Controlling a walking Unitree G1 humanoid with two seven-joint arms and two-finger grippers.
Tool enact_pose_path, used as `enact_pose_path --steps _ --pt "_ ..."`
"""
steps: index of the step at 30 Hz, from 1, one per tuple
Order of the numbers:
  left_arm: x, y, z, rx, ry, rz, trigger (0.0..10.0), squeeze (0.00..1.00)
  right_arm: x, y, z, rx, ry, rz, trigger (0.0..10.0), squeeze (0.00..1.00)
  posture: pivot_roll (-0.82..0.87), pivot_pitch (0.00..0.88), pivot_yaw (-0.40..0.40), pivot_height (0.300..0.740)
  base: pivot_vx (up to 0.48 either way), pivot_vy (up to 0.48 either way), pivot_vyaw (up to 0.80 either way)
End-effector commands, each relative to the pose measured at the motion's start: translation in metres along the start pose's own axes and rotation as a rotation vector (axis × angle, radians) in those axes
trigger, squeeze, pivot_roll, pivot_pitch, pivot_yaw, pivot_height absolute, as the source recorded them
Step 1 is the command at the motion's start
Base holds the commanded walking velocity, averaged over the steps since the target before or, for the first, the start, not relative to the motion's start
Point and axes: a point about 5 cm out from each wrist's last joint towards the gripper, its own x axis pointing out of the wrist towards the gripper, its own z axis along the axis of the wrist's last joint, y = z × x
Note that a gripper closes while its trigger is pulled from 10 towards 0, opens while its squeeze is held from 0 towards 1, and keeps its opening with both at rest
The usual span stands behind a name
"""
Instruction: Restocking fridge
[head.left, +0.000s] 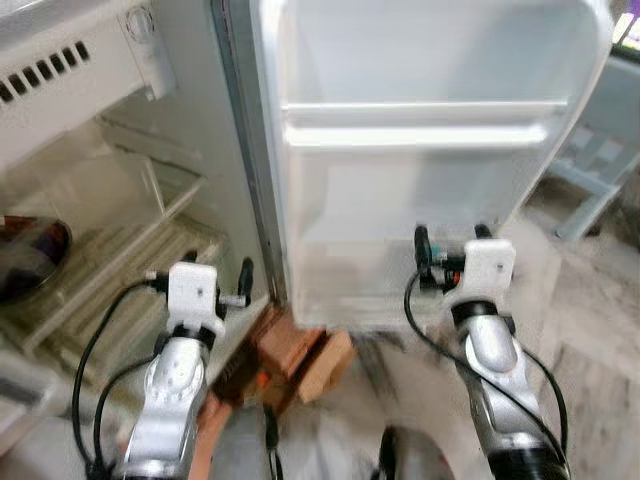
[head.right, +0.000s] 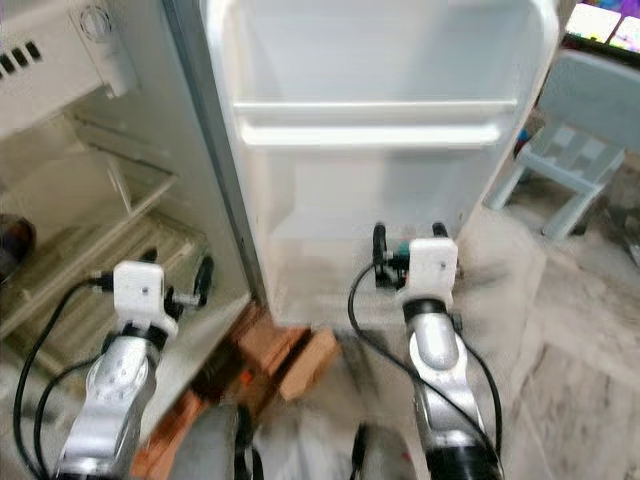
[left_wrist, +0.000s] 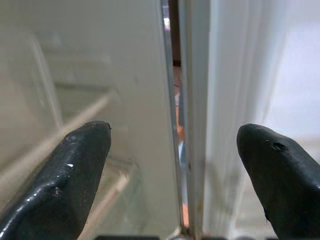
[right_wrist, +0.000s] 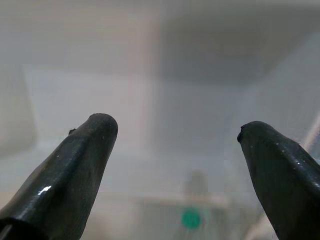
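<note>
The white fridge stands open, its wire shelves (head.left: 110, 270) on the left and the door (head.left: 420, 150) swung out ahead. A door shelf rail (head.left: 420, 120) crosses the door, and no goods show on it. A dark rounded item (head.left: 25, 255) lies on a fridge shelf at the far left. My left gripper (head.left: 218, 264) is open and holds nothing, just in front of the fridge body's edge by the hinge (left_wrist: 181, 150). My right gripper (head.left: 452, 238) is open and holds nothing, close to the lower part of the door's inner wall (right_wrist: 165, 100).
A reddish-brown cardboard box lies on the floor under the fridge's front corner, between my arms. A pale blue plastic stool (head.right: 585, 140) stands to the right of the door. The floor on the right is light stone tile (head.right: 570, 350).
</note>
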Motion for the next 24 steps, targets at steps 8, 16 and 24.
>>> enact_pose_path --steps 8,16,24 --pt "0.006 -0.002 -0.001 0.001 -0.007 0.014 10.0 0.00 0.008 -0.005 0.002 -0.003 -0.012 0.005 10.0 0.00 0.07 0.000 -0.007 0.740 0.000 0.000 0.00" --pt "0.005 -0.002 -0.004 0.024 0.006 0.014 10.0 0.00 -0.005 0.002 -0.023 0.041 0.146 0.038 10.0 0.00 0.07 0.000 -0.010 0.740 0.000 0.000 0.00" --pt "0.007 -0.004 -0.003 0.018 0.002 0.008 10.0 0.00 -0.020 -0.002 -0.032 0.024 0.190 0.061 10.0 0.00 0.06 0.000 -0.008 0.740 0.000 -0.407 0.00"
